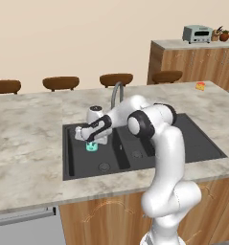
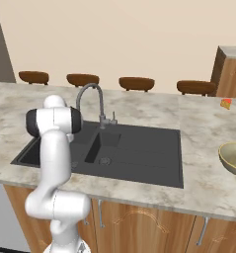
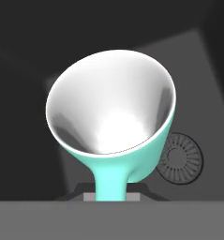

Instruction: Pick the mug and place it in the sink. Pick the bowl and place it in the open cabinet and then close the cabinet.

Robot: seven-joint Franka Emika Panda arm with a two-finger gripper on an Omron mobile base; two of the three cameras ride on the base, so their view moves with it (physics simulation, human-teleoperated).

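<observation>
Mug point(image 3: 114, 126) is hanging over the left basin of the sink point(image 1: 192, 143); I am gripping its handle with the gripper point(image 1: 91, 140) clenched. It seems light, stiff and slippery, probably fragile.

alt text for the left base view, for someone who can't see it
A white robot arm reaches down into the left basin of a dark sink, its gripper shut on a teal mug. The sink sits in a marble counter.
</observation>
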